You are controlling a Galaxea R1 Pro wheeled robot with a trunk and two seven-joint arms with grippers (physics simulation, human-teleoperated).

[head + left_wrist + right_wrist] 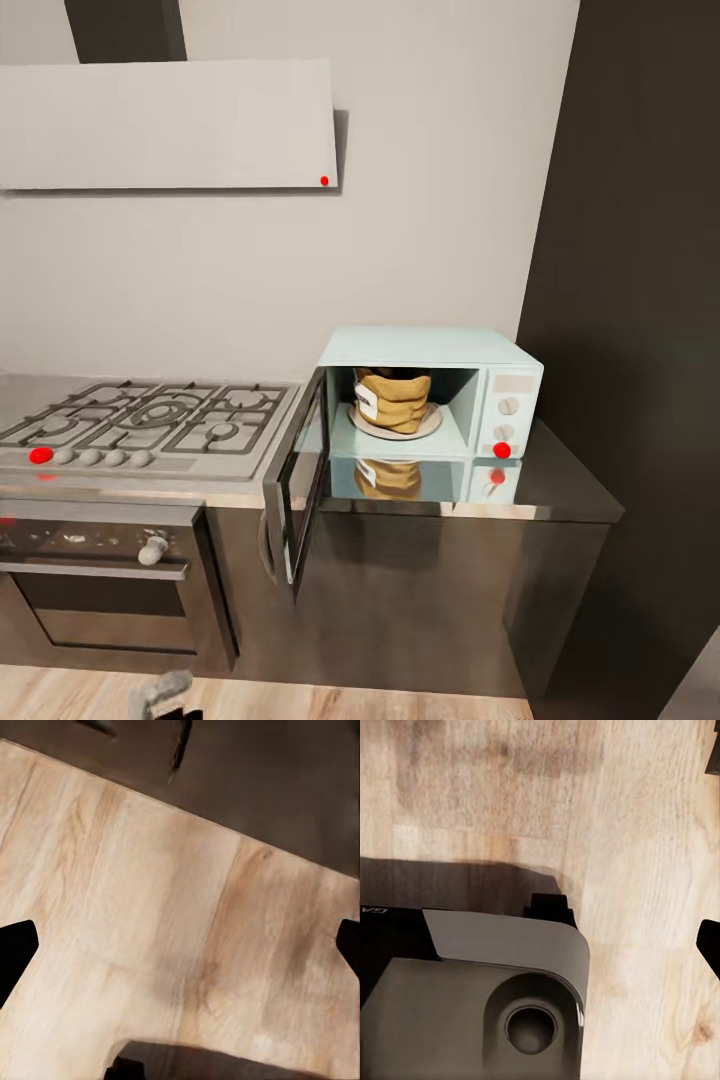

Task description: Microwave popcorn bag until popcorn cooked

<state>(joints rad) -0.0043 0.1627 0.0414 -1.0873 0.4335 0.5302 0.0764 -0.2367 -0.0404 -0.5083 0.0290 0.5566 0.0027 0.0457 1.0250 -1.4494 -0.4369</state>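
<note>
Kitchen, pale wood plank floor (150, 915) nearest. Left end effector (180, 945): dark fingertips at opposite frame edges, spread wide, holding nothing. Right end effector: one fingertip (709, 952) visible beside the robot's grey base (472, 1005); state cannot be told. Reflective grey steel desk (560, 490) carries the pale mint-blue microwave (500, 375), door (300, 470) swung open, squat tan paper popcorn bag (395, 398) upright on its turntable. Judged step: bag loaded; next, shut door, start heating. Head view alone covers these.

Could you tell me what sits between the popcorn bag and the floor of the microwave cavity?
In the head view, a round pale plate lies between them: the popcorn bag stands on it inside the open microwave.
</note>
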